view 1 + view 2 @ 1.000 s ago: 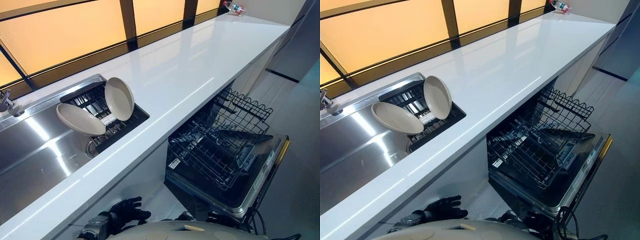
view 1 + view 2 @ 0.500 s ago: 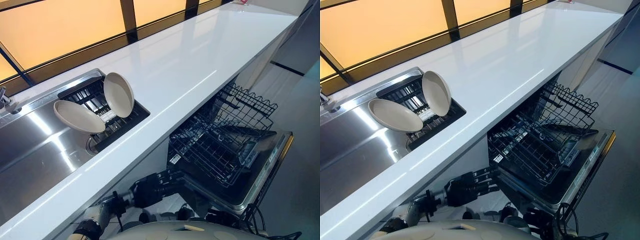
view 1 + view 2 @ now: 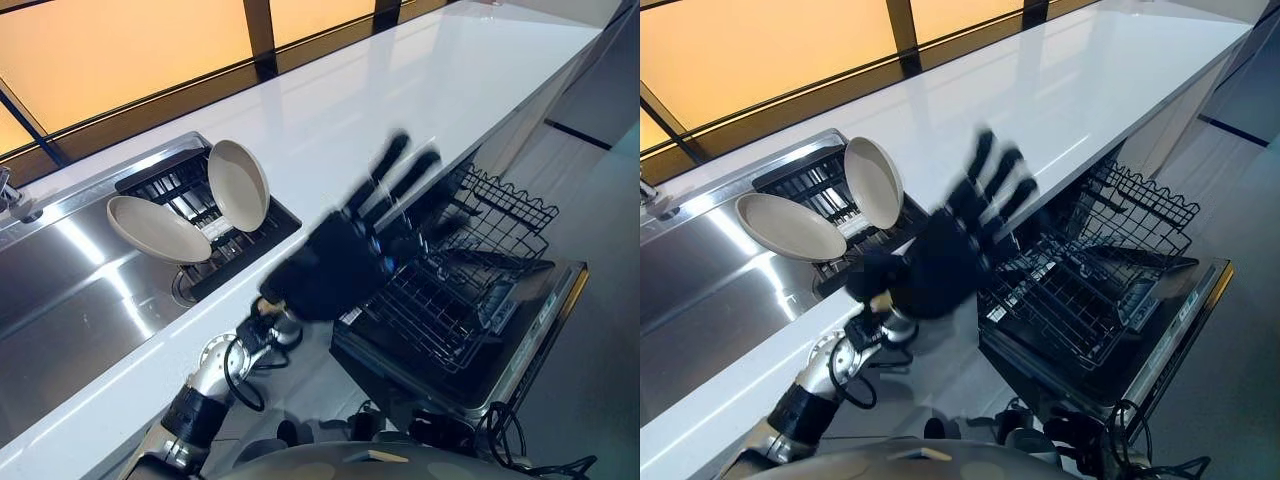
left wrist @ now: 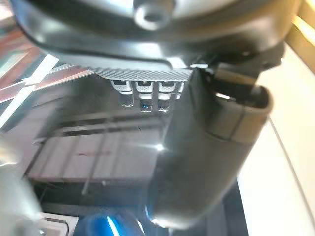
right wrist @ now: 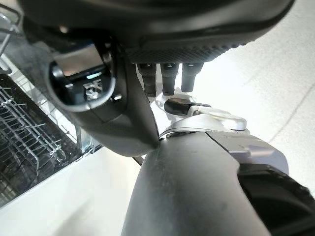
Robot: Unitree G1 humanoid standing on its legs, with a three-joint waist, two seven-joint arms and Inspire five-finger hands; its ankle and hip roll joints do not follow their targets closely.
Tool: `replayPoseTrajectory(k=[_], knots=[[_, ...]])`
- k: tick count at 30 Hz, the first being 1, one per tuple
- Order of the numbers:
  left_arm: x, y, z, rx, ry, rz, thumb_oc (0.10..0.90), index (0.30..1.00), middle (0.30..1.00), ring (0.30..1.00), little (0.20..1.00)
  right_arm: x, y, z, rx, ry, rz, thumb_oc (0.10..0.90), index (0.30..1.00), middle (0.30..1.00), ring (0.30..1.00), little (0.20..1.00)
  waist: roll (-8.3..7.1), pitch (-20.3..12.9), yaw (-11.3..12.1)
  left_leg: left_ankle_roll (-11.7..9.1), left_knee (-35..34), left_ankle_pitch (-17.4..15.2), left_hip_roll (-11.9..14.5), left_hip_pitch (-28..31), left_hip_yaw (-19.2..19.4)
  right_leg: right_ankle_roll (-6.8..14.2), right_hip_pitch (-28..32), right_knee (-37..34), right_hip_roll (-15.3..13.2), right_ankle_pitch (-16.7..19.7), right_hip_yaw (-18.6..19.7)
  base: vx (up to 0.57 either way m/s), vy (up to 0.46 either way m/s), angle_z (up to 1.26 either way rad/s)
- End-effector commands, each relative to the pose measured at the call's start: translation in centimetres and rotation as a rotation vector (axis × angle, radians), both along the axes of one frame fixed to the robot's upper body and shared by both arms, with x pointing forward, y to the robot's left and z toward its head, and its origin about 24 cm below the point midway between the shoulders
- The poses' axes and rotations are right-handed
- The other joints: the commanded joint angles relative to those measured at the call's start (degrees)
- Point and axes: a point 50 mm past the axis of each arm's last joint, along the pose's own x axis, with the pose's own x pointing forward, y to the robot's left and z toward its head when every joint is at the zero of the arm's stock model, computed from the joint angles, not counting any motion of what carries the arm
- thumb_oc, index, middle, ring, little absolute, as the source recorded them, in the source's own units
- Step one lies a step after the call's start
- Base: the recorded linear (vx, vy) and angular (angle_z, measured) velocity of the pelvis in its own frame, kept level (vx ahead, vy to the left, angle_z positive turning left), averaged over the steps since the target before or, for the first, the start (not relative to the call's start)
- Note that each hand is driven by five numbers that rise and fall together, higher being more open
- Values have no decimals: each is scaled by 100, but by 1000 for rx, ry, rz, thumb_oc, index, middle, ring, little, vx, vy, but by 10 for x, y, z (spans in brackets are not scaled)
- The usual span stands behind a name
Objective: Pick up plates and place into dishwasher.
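Two beige plates stand in a black drying rack (image 3: 245, 245) set in the sink. One plate (image 3: 238, 185) is nearly upright, the other plate (image 3: 160, 230) leans low to its left. My left hand (image 3: 340, 265) is raised in front of the counter's edge, to the right of the plates and apart from them. It is open, with its fingers spread and nothing in it. Below the counter the dishwasher's wire basket (image 3: 450, 290) is pulled out over the lowered door (image 3: 540, 330). My right hand (image 5: 113, 113) hangs low beside the basket, fingers relaxed and holding nothing.
The long white counter (image 3: 400, 100) runs back to the right under an amber window. A steel sink basin (image 3: 70, 310) lies left of the rack, with a tap (image 3: 10, 195) at its far left edge. Pale floor lies right of the dishwasher.
My left hand has risen from below the counter's edge to above it, its fingers now spread in front of the counter. The plates have not moved.
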Motion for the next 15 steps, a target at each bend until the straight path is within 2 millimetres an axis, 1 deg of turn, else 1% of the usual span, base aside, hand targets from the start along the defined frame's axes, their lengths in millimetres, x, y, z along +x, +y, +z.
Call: replayPoseTrajectory(k=[1, 3, 6, 7, 9, 10, 11, 12, 13, 14, 15], knots=[[15, 32, 42, -30, -226, 522, 800, 900, 900, 900, 900, 5, 34, -6, 102, -6, 14, 800, 900, 900, 900, 900, 41, -22, 83, 232, 40, -780, -296, 163, -83, 262, 194, 384, 118, -589, 177, 0, 0, 0], [14, 64, 52, 23, -310, 857, 800, 900, 900, 900, 900, -4, 31, -7, 97, -4, -4, 800, 900, 900, 900, 900, 55, -39, 140, 238, 40, -761, -326, 147, -188, 262, 217, 318, 125, -575, 170, -2, 7, 2], [1, 99, 71, 106, -456, 1250, 800, 900, 900, 900, 900, -16, 30, -9, 96, 4, -24, 800, 900, 900, 900, 900, 33, -90, 242, 223, 40, -730, -357, 105, -310, 255, 255, 240, 130, -580, 102, -4, -1, 16], [-1, 104, 74, 121, -478, 1300, 800, 900, 900, 900, 900, -18, 30, -9, 96, 5, -27, 800, 900, 900, 900, 900, 27, -99, 266, 219, 40, -726, -361, 95, -328, 251, 259, 233, 131, -586, 87, 1, -11, 26], [-8, 115, 83, 188, -539, 1498, 800, 900, 900, 900, 900, -21, 30, -10, 95, 10, -30, 800, 900, 900, 900, 900, 2, -134, 327, 201, 40, -711, -369, 70, -377, 238, 270, 217, 136, -604, 31, 7, -12, 24], [-9, 116, 84, 195, -539, 1524, 800, 900, 900, 900, 900, -21, 30, -10, 96, 11, -29, 800, 900, 900, 900, 900, -1, -137, 331, 200, 40, -709, -370, 68, -385, 236, 272, 216, 137, -608, 24, 10, -11, 26], [-11, 120, 88, 235, -556, 1635, 800, 900, 900, 900, 900, -21, 29, -10, 96, 12, -28, 800, 900, 900, 900, 900, -10, -146, 353, 197, 40, -702, -372, 66, -403, 229, 281, 214, 138, -617, 6, 13, -12, 27], [-12, 125, 92, 287, -577, 1782, 800, 900, 900, 900, 900, -22, 29, -10, 96, 13, -26, 800, 900, 900, 900, 900, -18, -163, 379, 197, 40, -699, -376, 60, -424, 221, 291, 208, 141, -632, -8, 16, -13, 27], [-13, 128, 93, 310, -578, 1850, 800, 900, 900, 900, 900, -22, 29, -10, 96, 13, -28, 800, 900, 900, 900, 900, -23, -172, 388, 194, 40, -698, -378, 57, -434, 215, 294, 207, 144, -640, -17, 23, -15, 24], [-11, 134, 94, 413, -620, 2053, 800, 900, 900, 900, 900, -22, 29, -10, 96, 13, -25, 800, 900, 900, 900, 900, -28, -196, 413, 191, 40, -694, -382, 54, -450, 203, 304, 204, 149, -656, -27, 19, -12, 22], [-10, 137, 95, 452, -640, 2122, 800, 900, 900, 900, 900, -22, 30, -10, 96, 13, -23, 800, 900, 900, 900, 900, -29, -203, 419, 189, 40, -692, -383, 52, -459, 200, 308, 201, 150, -661, -30, 18, -11, 23]])
